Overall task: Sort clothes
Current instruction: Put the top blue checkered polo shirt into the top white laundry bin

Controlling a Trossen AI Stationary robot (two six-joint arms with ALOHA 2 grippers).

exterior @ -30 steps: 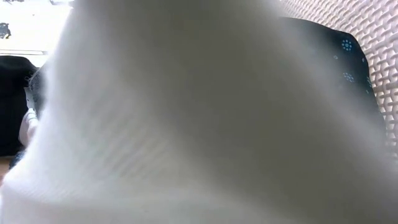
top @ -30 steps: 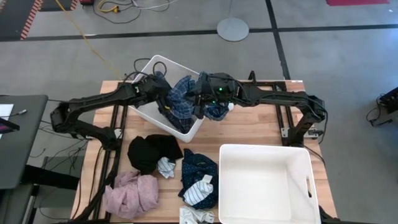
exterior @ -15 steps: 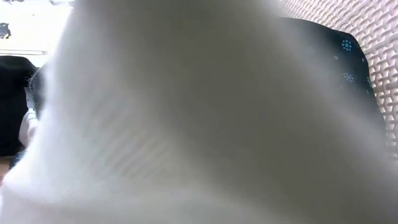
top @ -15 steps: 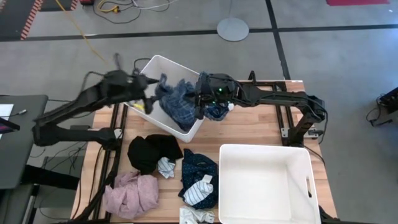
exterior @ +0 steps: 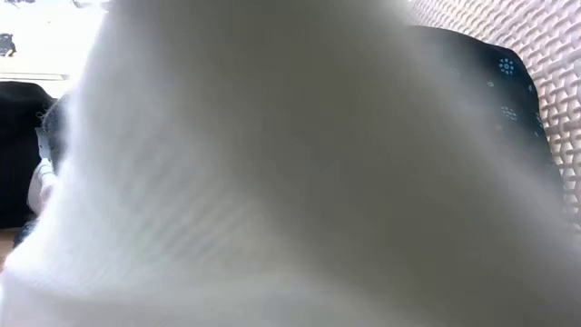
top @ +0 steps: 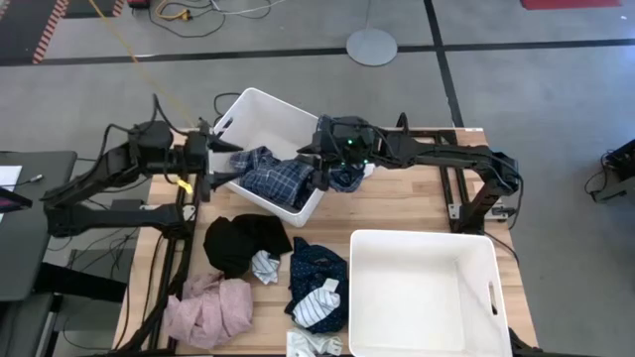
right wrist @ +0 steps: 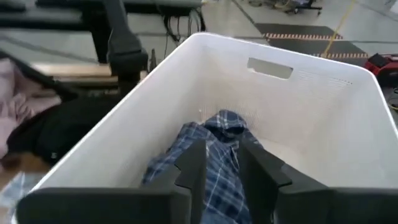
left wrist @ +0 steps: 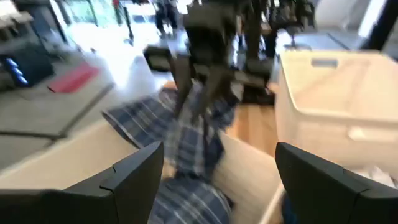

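Note:
The blue plaid shirt [top: 270,178] lies in the far-left white bin [top: 253,102] and drapes over the bin's right rim. My right gripper [top: 319,167] is shut on it there; in the right wrist view [right wrist: 222,168] the plaid cloth [right wrist: 214,140] runs out between the fingers. My left gripper [top: 205,159] is open and empty just left of the bin; its wrist view [left wrist: 221,180] looks at the shirt [left wrist: 186,146]. The black garment [top: 238,243], pink garment [top: 208,309] and navy dotted garment [top: 317,270] lie on the table's near left. My right gripper pinches a bunch of the plaid shirt's cloth [right wrist: 221,155] between its two fingers, at the bin's right rim. The fingers come from the table's right side, slanting down into the bin. The rest of the shirt lies slack on the bin's floor.
A second, larger white bin [top: 357,288] stands at the near right. Small socks lie by the black garment [top: 265,266], on the navy one [top: 319,302] and at the near edge [top: 310,344]. White cloth [exterior: 272,182] close to the lens fills the low view.
My left gripper has come off the plaid shirt and gone toward the table's left edge, out past the bin. The shirt, bunched up high before, has sunk and spread on the bin's floor. Its right part stays in my right gripper, which has kept still.

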